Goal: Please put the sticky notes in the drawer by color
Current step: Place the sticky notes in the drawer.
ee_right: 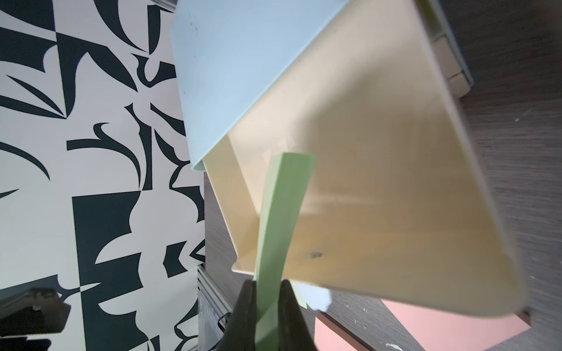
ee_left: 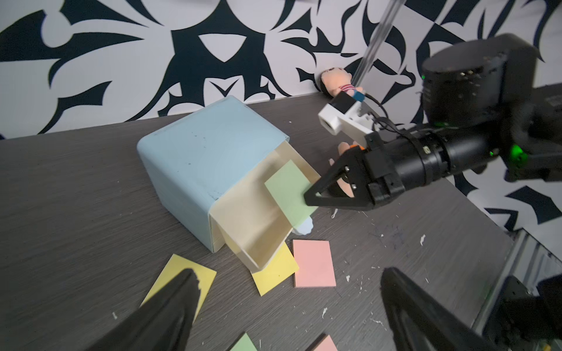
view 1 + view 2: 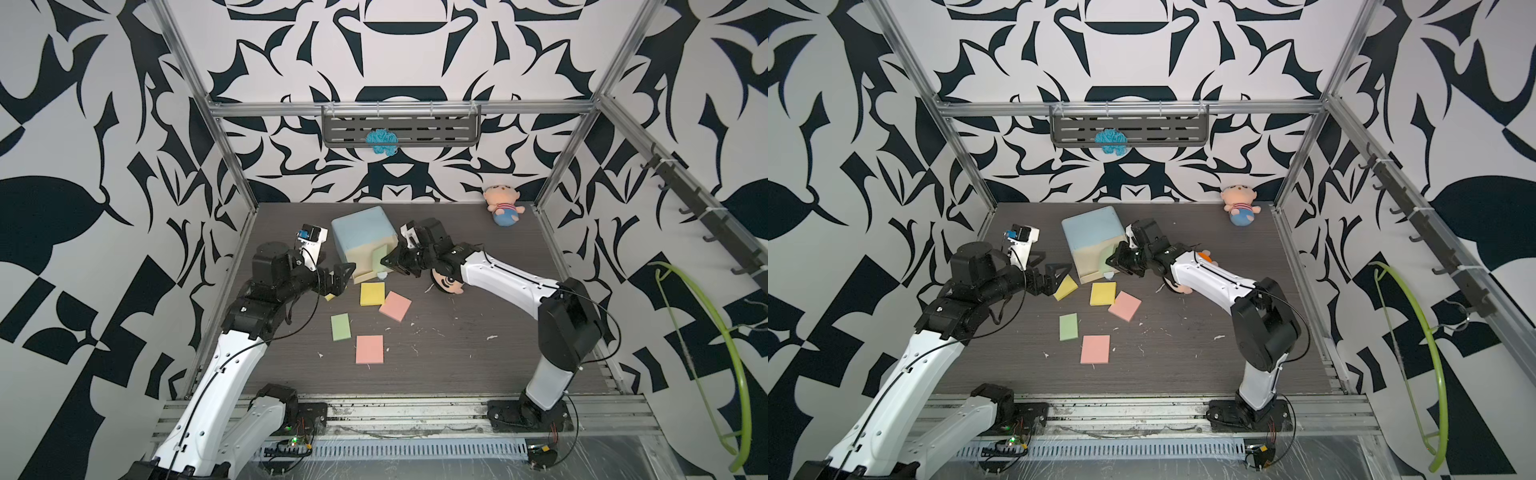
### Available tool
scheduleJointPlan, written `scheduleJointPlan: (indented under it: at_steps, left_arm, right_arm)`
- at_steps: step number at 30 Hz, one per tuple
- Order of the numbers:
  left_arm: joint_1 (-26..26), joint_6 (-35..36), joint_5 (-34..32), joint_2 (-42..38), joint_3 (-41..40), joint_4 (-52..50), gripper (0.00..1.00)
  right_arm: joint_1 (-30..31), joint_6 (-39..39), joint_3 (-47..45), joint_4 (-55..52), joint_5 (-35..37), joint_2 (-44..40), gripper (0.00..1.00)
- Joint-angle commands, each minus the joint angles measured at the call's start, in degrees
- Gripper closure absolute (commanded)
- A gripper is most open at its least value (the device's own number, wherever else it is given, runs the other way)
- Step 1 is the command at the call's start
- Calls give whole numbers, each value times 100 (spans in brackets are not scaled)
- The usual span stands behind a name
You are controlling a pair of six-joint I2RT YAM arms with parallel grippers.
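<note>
**Top views.**
- Chest [image 3: 360,230]: light blue, its top drawer [image 3: 365,268] pulled out at the front.
- Right gripper [image 3: 388,262]: at the drawer's front end, pinching a green pad [image 3: 379,258] that stands on edge over the drawer.
- Left gripper [image 3: 1054,279]: spread wide and empty, just beside the chest's front corner and over a yellow pad [image 3: 1065,287].
- Loose on the table in front of the chest: a second yellow pad [image 3: 372,294], a pink pad [image 3: 395,306], a spare green pad [image 3: 340,327] and a second pink pad [image 3: 369,349].

**Left wrist view.** The green pad [image 2: 286,188] leans across the drawer's [image 2: 252,218] front wall above the knob [image 2: 304,228], partly inside and partly outside. You appear to be delivering the first green pad, and it is not yet released.

**Right wrist view.** The jaws are pressed together on the pad's [image 1: 282,197] near edge. The pad is slightly bowed, and its far end reaches over the drawer floor [image 1: 380,182].

**Handling.**
- Carry the pad further toward the chest until all of it is over the floor.
- Tilt it flatter, and only then let go.
- Don't bear down on the drawer; pulled out this far, it looks likely to tip or slide.
- Keep the left gripper clear of the drawer.
- The spare green pad belongs in this same drawer.
</note>
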Motion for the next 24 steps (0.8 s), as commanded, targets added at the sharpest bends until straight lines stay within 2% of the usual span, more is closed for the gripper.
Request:
scheduleJointPlan:
  at_steps: [1,16,17,19,20,24]
  left_arm:
    - [-28,554,570,-53,-12,-142,1]
    - [-56,1011,357,-29,-93,-513,1]
    - [-56,1013,323,-56,-125,-516,1]
    - [-56,1013,261,-88,-166,-527,1]
    - [-59,1004,259,-105,-182,-528,1]
    - [-55,933,198,-101,-179,-499,1]
  right_arm:
    - [31,171,300,-118,-166,75,100]
    - [393,-275,1709,-739,-240,1038,98]
    - [408,-323,1786,-793,-219,1079,90]
    - [404,-407,1859,-895,-122,1091,65]
    - [406,-493,1866,-961,-25,1047,55]
    - [402,-1108,1990,-1708,788,809,33]
